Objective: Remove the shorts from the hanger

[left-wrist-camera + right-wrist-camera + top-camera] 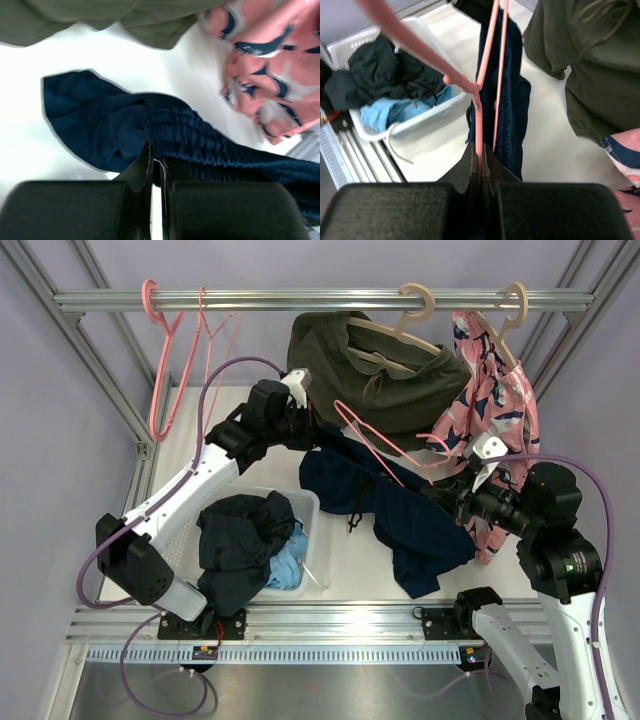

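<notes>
The deep navy shorts (400, 515) stretch across the middle of the table (350, 560) between the two grippers, and part of them is threaded on the pink hanger (462, 84). The left gripper (156, 162) is clenched on their gathered waistband at the far left end. The right gripper (480, 150) is clamped on the hanger's wire at the right. Near left of them is a white bin (311, 506) holding the dark slate shorts (240, 540) and the light blue shorts (290, 562). At the far side, olive shorts (385, 375) and a pink patterned pair (492, 405) hang from the rail (300, 300).
</notes>
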